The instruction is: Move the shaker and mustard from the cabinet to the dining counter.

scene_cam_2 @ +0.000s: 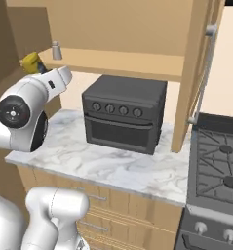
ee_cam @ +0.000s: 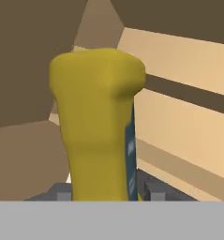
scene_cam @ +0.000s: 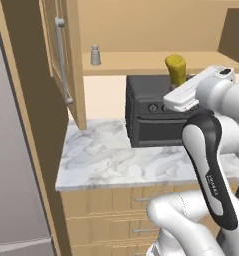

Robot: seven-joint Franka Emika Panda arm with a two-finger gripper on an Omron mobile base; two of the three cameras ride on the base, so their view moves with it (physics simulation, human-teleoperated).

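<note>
The two-finger gripper [ee_cam: 106, 193] is closed around the small yellow squeeze mustard bottle [ee_cam: 97, 126], at 3 o'clock from the grey cylindrical shaker [scene_cam: 95, 55], probably to lift it out of the light wooden wall cabinet [scene_cam: 141, 62].

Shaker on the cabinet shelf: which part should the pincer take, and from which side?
Grip the shaker around its wider grey lower body, below the narrower cap. It stands upright at the shelf's front edge, so come in level from the open front of the cabinet, pincer fingers either side. The mustard stands well apart.

Black oven [scene_cam_2: 123, 113] on small marble countertop [scene_cam: 111, 160]
</note>
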